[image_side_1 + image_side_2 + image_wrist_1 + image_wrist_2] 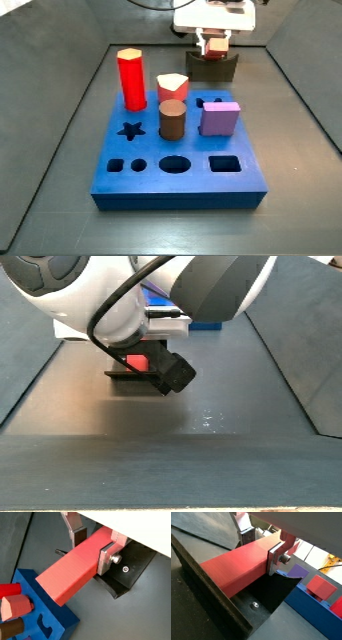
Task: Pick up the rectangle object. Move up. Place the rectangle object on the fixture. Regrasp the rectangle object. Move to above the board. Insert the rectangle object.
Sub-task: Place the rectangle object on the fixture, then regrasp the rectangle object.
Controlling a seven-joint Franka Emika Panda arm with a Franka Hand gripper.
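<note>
Two silver fingers (107, 556) of our gripper (93, 547) clamp the long salmon-red square bar (73, 567) across its axis, apparently resting on the dark fixture (127, 577) behind the blue board (181, 165).

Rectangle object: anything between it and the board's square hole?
Yes. The gripper holds the rectangle object at the fixture, behind the board. The open square hole is at the board's front; the purple cube stands between.

The grey floor (60, 170) carries the blue board (181, 175) and, behind it under the gripper (214, 42), the fixture (211, 68).
</note>
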